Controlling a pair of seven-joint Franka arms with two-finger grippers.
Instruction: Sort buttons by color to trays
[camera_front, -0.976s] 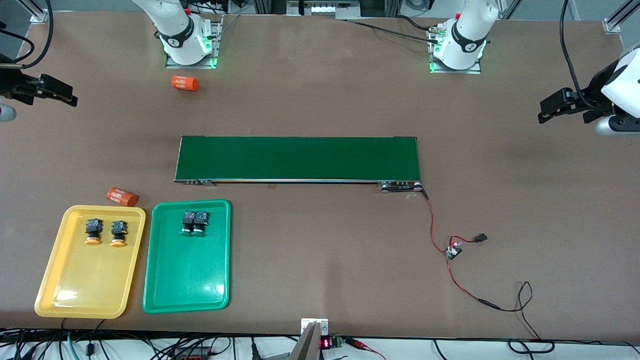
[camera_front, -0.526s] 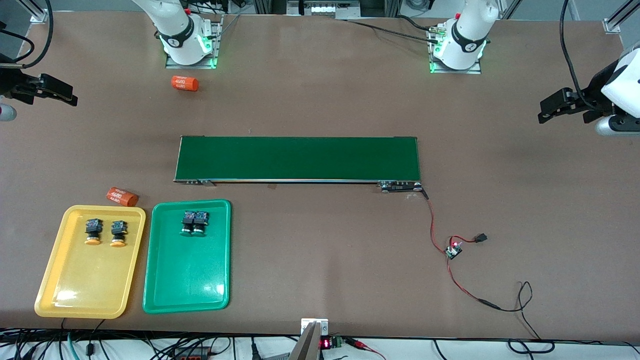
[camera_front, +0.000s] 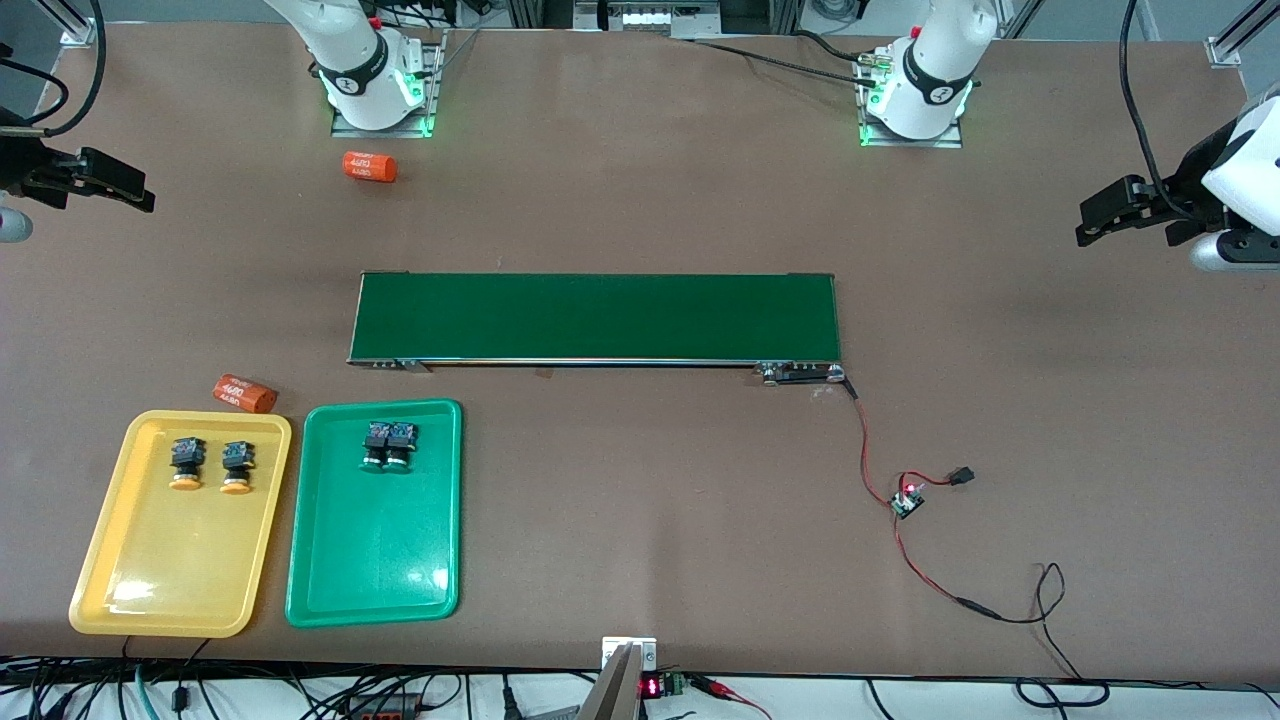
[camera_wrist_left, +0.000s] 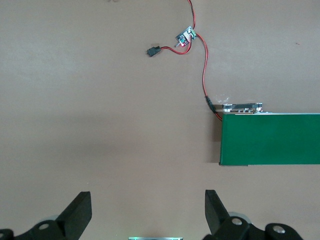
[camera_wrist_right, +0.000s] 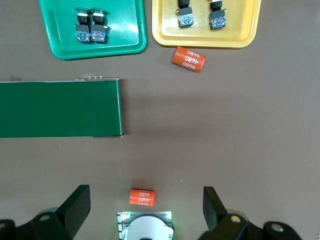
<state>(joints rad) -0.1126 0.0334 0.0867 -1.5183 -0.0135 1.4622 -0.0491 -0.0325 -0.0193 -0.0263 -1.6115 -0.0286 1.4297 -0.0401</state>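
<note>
While both arms wait drawn back at their own ends of the table, all four buttons already sit sorted in the trays. The yellow tray (camera_front: 180, 525) lies at the right arm's end of the brown table (camera_front: 640, 520), close to the front camera, and the green tray (camera_front: 373, 513) lies just beside it, toward the left arm's end. Two yellow-capped buttons (camera_front: 210, 465) rest side by side, a little apart, in the part of the yellow tray farthest from the front camera. Two green-capped buttons (camera_front: 388, 446) touch each other in the matching part of the green tray. One orange cylinder (camera_front: 245, 393) with white print lies on the table just beside the yellow tray's corner, farther from the front camera than the tray; a second orange cylinder (camera_front: 369, 166) lies near the right arm's base. The long dark-green belt (camera_front: 595, 317) stretches across the middle of the table, with a red and black wire (camera_front: 875, 470) running from its end nearer the left arm to a small circuit board (camera_front: 907, 500). The right gripper (camera_wrist_right: 143, 207) hangs over the table edge at the right arm's end, fingers spread wide and holding nothing. The left gripper (camera_wrist_left: 148, 212) hangs over bare table at the left arm's end, likewise spread wide and empty.
</note>
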